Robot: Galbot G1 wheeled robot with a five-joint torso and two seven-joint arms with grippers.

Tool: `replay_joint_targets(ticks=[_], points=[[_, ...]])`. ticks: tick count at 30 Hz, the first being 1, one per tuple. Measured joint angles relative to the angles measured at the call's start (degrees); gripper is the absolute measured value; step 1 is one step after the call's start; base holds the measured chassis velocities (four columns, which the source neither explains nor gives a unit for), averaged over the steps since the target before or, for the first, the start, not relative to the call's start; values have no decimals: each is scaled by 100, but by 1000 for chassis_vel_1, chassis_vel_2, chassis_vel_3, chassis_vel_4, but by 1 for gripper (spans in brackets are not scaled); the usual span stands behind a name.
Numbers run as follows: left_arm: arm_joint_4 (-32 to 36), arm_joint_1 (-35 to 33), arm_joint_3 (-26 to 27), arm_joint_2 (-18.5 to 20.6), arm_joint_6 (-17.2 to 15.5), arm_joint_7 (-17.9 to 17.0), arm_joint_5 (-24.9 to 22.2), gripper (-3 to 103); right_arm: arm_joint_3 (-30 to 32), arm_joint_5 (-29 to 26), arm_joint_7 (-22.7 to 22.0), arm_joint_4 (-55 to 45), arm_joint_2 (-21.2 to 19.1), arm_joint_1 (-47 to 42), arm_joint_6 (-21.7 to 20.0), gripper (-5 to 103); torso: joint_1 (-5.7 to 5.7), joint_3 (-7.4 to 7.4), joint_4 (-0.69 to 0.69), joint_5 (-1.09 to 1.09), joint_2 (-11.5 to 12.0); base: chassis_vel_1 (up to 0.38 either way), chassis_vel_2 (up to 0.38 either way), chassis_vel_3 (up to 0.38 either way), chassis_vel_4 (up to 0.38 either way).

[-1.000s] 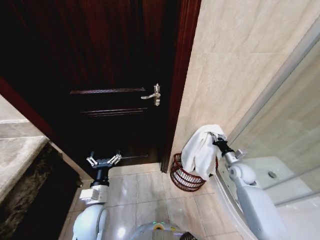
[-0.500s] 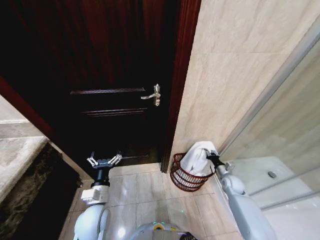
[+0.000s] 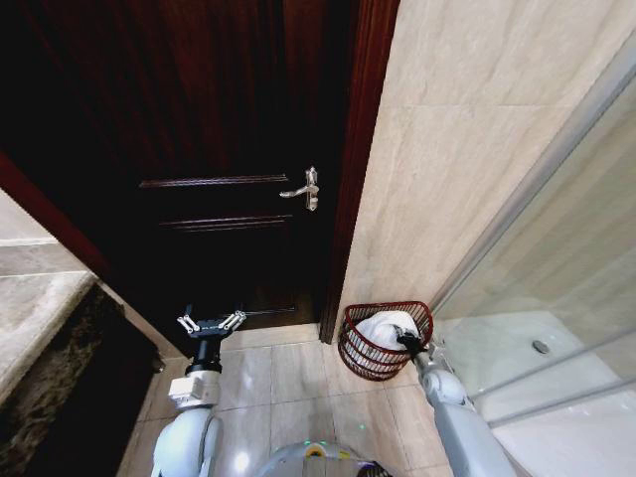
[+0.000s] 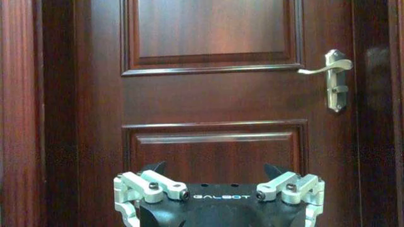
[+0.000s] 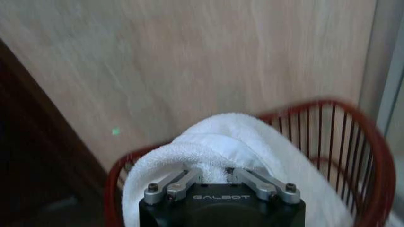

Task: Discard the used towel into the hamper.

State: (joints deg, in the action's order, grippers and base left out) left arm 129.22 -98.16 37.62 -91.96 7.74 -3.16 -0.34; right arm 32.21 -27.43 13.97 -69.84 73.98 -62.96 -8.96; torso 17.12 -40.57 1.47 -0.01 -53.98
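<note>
Standing shut ahead of the left pincer (image 3: 210, 323), the dark door (image 3: 199, 149) carries a silver handle (image 3: 304, 189) up and to that pincer's right, while tan wall tiles (image 3: 467, 119) rise behind the right pincer (image 3: 401, 341). The hamper (image 3: 363, 363) sits on the floor (image 3: 288, 378) at the foot of that wall, its red wire rim ringing the right pincer, which reaches down into it. The white towel (image 3: 383, 328) lies bunched inside the hamper, directly ahead of and under the right pincer, whose fingers (image 5: 179, 182) are pressed into the cloth, pinching the towel. The left pincer hangs idle above the floor, spread wide, facing the door's lower panel.
</note>
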Motion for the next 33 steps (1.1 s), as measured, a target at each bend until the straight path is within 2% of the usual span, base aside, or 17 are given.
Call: replay_joint_targets(ticks=[2, 3, 4, 5, 7, 8, 10, 13, 16, 19, 21, 23, 26, 27, 28, 32, 33], points=[[39, -51, 59, 72, -40, -9, -95, 100, -33, -112, -94, -24, -49, 53, -426, 9, 0, 0, 0, 0, -1, 0, 0, 0, 0], [63, -88, 122, 153, -70, -46, -202, 100, -67, -276, -275, -33, -85, 169, -1047, 9, 0, 0, 0, 0, -1, 0, 0, 0, 0], [63, -88, 122, 153, -70, -46, -202, 100, -67, -276, -275, -33, -85, 169, -1047, 9, 0, 0, 0, 0, -1, 0, 0, 0, 0], [66, -94, 148, 180, -80, -68, -251, 100, -72, -341, -320, -22, -94, 225, -1310, 9, 0, 0, 0, 1, -2, 0, 0, 0, 0], [94, -121, 202, 254, -113, -126, -398, 100, -78, -429, -349, 151, -169, 442, -2150, 9, 1, 0, -1, -1, -2, 0, 0, 0, 0], [94, -121, 202, 254, -113, -126, -398, 100, -78, -429, -349, 151, -169, 442, -2150, 9, 1, 0, -1, -1, -2, 0, 0, 0, 0], [143, -170, 229, 349, -159, -152, -530, 100, -78, -318, -292, 537, -220, 717, -2539, 9, 1, -1, -1, 1, -3, 0, 0, 0, 0], [154, -200, 240, 447, -179, -201, -623, 100, -98, -174, -262, 1186, -213, 1166, -2621, 9, 2, -2, 1, 2, -3, 0, 0, 0, 0], [154, -231, 240, 516, -184, -237, -685, 100, -80, 155, -103, 1730, -133, 1620, -2392, 9, 3, -3, -1, 3, -3, 0, 0, 0, 0], [155, -238, 239, 570, -184, -240, -704, 100, -69, 222, -32, 1751, -122, 1686, -2233, 8, 3, -3, -2, 2, -3, 0, 0, 0, 0], [127, -193, 241, 657, -186, -248, -752, 100, -92, 273, -3, 1547, -161, 1645, -1930, 18, 3, -3, 0, 4, -4, 0, 0, 0, 0], [98, -152, 239, 683, -194, -252, -778, 100, -122, 288, -1, 1347, -220, 1578, -1928, 24, 3, -3, 0, 4, -4, 0, 0, 0, 0], [23, -13, 196, 721, -262, -254, -861, 100, -233, 189, -34, 666, -435, 1332, -2318, 41, 2, -3, 2, 0, -5, 0, 0, 0, 0], [-3, 34, 181, 730, -293, -254, -876, 100, -272, 156, -34, 519, -505, 1282, -2442, 41, 3, -3, 2, 1, -5, 0, 0, 0, 0], [-3, 34, 181, 730, -293, -254, -876, 100, -272, 156, -34, 519, -505, 1282, -2442, 41, 3, -3, 2, 1, -5, 0, 0, 0, 0], [-113, 240, 152, 697, -444, -242, -895, 100, -350, 175, -34, 245, -731, 1253, -2659, 62, 3, -3, 1, 2, -5, 0, 0, 0, 0], [-113, 240, 152, 697, -444, -242, -895, 100, -350, 175, -34, 245, -731, 1253, -2659, 62, 3, -3, 1, 2, -5, 0, 0, 0, 0]])
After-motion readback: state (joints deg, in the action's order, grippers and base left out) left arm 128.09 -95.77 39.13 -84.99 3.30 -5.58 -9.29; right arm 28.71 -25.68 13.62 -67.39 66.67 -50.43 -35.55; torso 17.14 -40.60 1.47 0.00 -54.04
